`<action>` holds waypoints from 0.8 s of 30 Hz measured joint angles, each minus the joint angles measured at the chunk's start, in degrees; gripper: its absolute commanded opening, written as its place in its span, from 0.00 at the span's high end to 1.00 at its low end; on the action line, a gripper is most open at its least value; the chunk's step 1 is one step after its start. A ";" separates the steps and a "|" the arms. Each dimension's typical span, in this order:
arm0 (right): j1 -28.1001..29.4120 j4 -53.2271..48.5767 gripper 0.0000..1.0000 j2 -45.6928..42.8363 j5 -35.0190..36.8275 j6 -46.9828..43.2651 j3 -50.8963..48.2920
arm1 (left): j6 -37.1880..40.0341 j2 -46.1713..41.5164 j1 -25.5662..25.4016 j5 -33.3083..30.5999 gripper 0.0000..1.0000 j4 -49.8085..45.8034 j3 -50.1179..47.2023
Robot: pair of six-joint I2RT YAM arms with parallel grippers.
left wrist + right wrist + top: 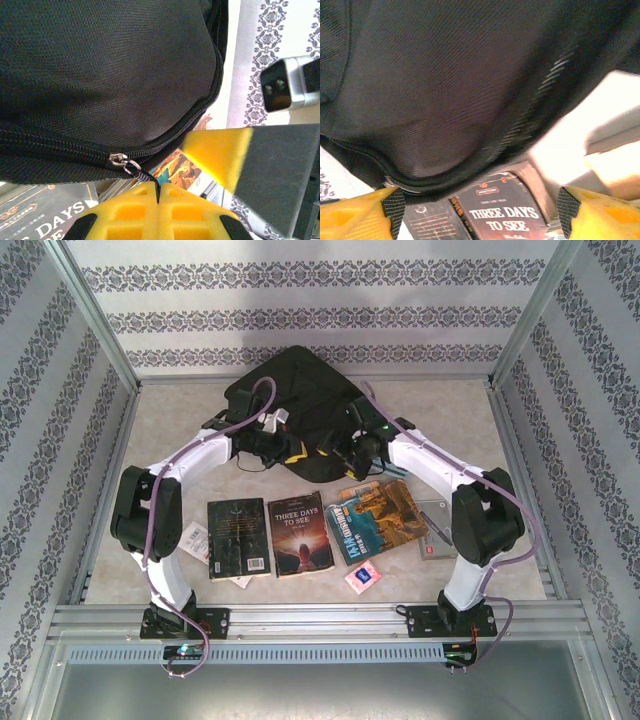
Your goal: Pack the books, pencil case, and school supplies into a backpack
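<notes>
Backpack, left tool clamped on zip pull

Black backpack; dark brown book; yellow tool fingers.

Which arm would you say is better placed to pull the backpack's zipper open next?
Probably the left: the left hand is shut on the zipper pull of the backpack, so it only needs to draw along the track; the right hand stands open by the fabric, gripping nothing.

Backpack behind the books
</notes>
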 measured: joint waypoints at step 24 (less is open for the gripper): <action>-1.86 5.88 0.94 3.72 1.66 1.86 -0.92 | 2.80 0.92 1.99 -2.75 1.00 -4.04 1.97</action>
